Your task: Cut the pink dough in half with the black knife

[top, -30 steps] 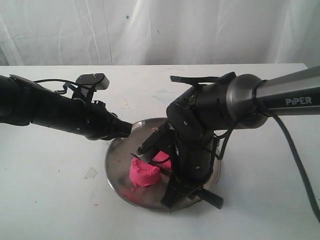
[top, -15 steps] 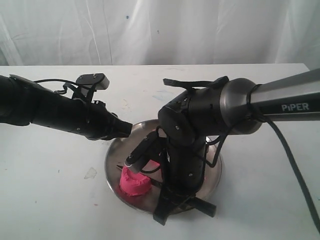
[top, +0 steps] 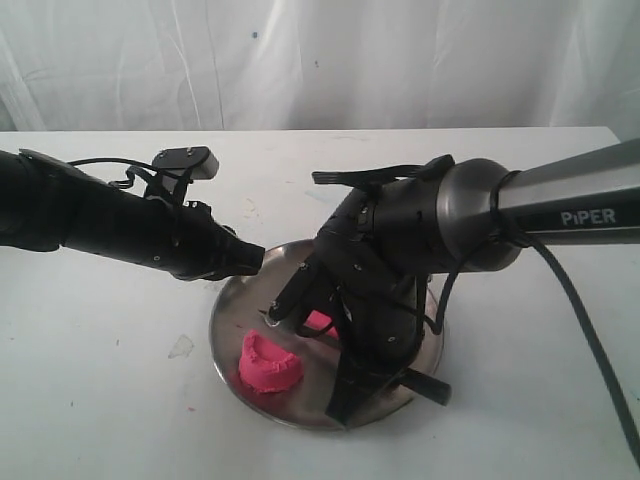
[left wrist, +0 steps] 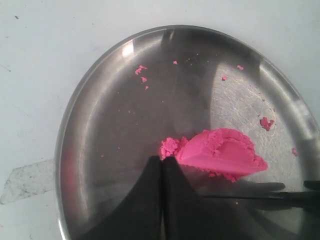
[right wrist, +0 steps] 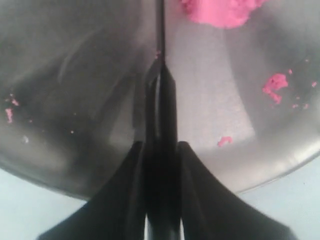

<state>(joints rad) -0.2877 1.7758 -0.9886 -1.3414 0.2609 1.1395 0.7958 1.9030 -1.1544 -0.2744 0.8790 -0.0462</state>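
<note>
The pink dough lies in two pieces on the round steel plate (top: 225, 300). One half (top: 268, 365) sits near the plate's front-left rim. The other half (top: 320, 320) (left wrist: 220, 152) is partly hidden behind my right arm and shows a flat cut face. My right gripper (right wrist: 160, 145) is shut on the black knife (right wrist: 160, 55). Its thin blade runs across the plate (right wrist: 75, 75) past the dough (right wrist: 220, 10). My left gripper (left wrist: 161, 159) (top: 252, 258) is shut on nothing. Its tips hover over the plate's back-left rim, away from the back half. The knife (left wrist: 260, 196) shows as a thin dark line beyond that half's cut face.
Small pink crumbs (left wrist: 266, 123) (right wrist: 274, 84) are scattered over the plate (left wrist: 100, 125). A clear tape patch (top: 181, 346) lies on the white table left of the plate. A white curtain hangs behind. The bulky right arm (top: 400, 260) covers the plate's right part.
The front dough piece slid towards the plate's front-left rim, away from the other half. My right arm swept left with the knife, then drew back a little. The left arm stayed still.
</note>
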